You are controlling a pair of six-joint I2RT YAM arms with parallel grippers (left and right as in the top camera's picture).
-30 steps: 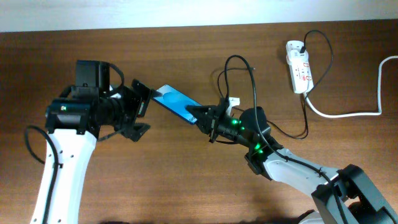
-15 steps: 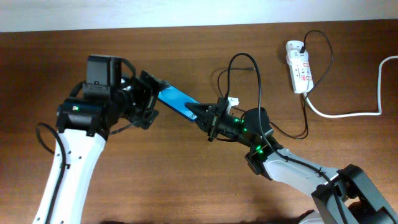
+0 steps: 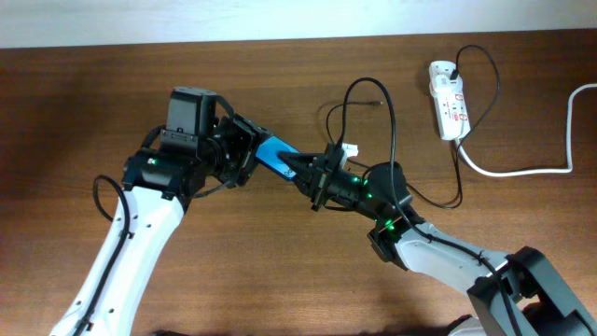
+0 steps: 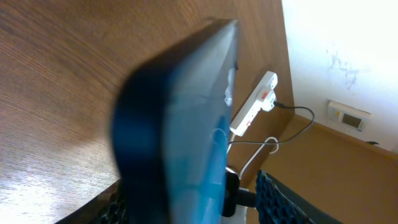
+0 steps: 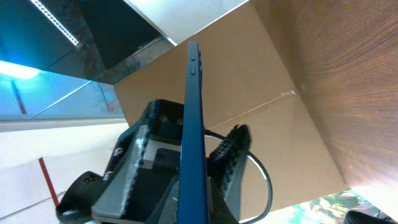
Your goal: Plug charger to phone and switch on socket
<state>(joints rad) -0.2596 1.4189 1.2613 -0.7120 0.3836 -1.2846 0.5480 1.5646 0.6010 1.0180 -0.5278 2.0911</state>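
The phone (image 3: 277,155), blue-screened, is held off the table between both arms. My right gripper (image 3: 312,175) is shut on its right end; in the right wrist view the phone (image 5: 193,106) stands edge-on between the fingers (image 5: 231,155). My left gripper (image 3: 244,149) straddles the phone's left end. In the left wrist view the blurred phone (image 4: 180,124) fills the space between the jaws, with a gap before the right finger (image 4: 280,199). The charger (image 3: 383,107), a thin black cable, lies on the table behind the right arm; its tip is in view. The white socket (image 3: 449,98) lies at the back right.
A thick white cord (image 3: 522,171) runs from the socket to the right edge. The black cable also trails from the socket (image 4: 254,112) down beside the right arm. Bare brown tabletop (image 3: 280,271) lies in front of the arms.
My left arm has swung right, and its jaws now sit round the phone's left end and have narrowed. The right gripper has kept its hold and barely moved.
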